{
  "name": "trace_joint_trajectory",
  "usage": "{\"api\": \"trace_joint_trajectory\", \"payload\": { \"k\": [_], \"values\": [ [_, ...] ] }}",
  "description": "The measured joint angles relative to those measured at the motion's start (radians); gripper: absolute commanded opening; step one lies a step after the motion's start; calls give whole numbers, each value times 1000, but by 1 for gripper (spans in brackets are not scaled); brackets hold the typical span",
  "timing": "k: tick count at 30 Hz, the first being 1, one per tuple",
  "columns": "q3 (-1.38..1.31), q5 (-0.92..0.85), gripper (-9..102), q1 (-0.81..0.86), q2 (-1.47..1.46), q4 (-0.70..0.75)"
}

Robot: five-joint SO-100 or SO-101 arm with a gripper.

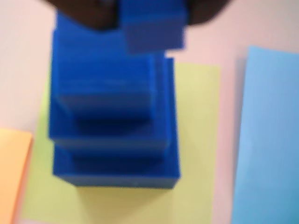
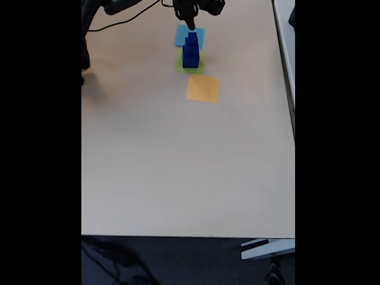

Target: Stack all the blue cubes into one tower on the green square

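At the top edge of the wrist view the gripper (image 1: pixel 152 21) closed on the small cube (image 1: pixel 154 28), its dark fingers (image 1: pixel 81 14) showing to either side of the block in the upper middle of the frame. The picture was blurred, so whether the pads actually pressed the cube's faces or had just loosened could not be told for certain; it looked like a grip.

The relation that mattered: the small cube hung directly over the stack, toward its upper right corner as the wrist view showed it, not centred on it. Below it lay the medium cube (image 1: pixel 105 100), seated on two larger cubes (image 1: pixel 117 161), each step visible as a ledge. Whether the small cube already touched the medium one or floated just above could not be settled from here. A clean placement would probably have called for a slight shift toward the frame's left before release.

The largest cube sat on the green square (image 1: pixel 196 140), which showed bare to the right and along the bottom. The light-blue square (image 1: pixel 268 140) lay at the right of the frame and the orange square (image 1: pixel 14 168) at the lower left.

In the fixed view the gripper (image 2: pixel 191 22) stood at the top centre of the table (image 2: pixel 178 166), right above the tower (image 2: pixel 190 50).
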Motion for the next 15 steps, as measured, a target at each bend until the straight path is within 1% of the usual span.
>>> {"api": "trace_joint_trajectory", "payload": {
  "k": [15],
  "values": [
    [6, 49, 0, 8, 0, 0]
  ]
}}
